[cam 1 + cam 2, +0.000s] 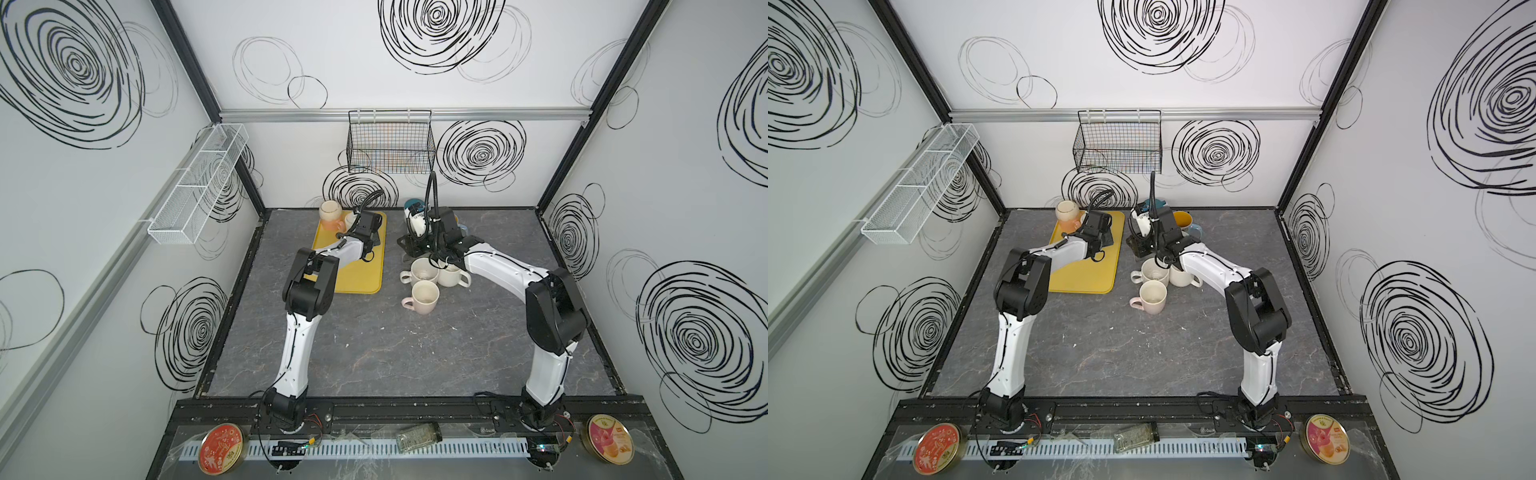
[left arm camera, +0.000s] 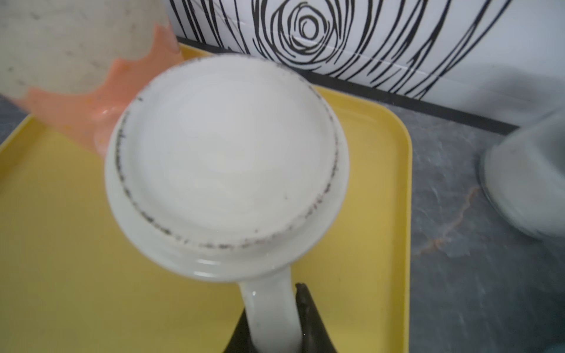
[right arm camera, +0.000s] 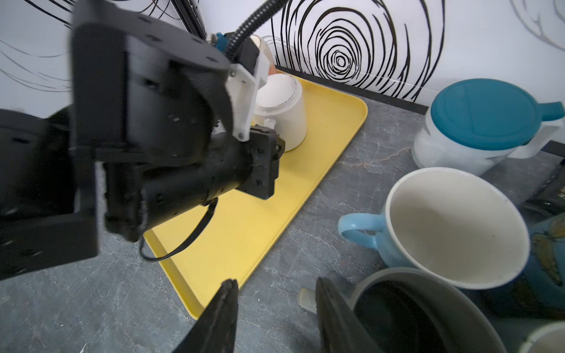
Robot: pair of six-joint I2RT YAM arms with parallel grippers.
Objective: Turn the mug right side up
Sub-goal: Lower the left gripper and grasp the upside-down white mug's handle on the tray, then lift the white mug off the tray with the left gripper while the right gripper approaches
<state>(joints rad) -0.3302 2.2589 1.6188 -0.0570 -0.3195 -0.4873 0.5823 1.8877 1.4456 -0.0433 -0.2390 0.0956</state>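
so the white mug [image 2: 226, 152] is upside down at the far end of the yellow tray [image 2: 61, 275], which lies on the left side of the table [image 1: 374, 353] in both top views. its flat base with the scuffed ring faces straight up and the mouth faces down at the tray, so the long axis is pretty much vertical. from the right wrist view it looks like it's sitting on the tray, can't swear the rim is fully down though. the handle sticks out sideways toward the near side of the table, and the left claw [image 2: 272, 318] is clamped on that handle, one dark finger on each side of it. a cream and orange mug [image 2: 76, 45] is just beside it at the tray's back corner. the right claw [image 3: 275, 305] hangs over bare table just off the tray's edge, jaws apart with nothing between them, next to a blue mug [image 3: 443, 226] standing mouth up and a jug with the teal lid [image 3: 486, 113] behind that.
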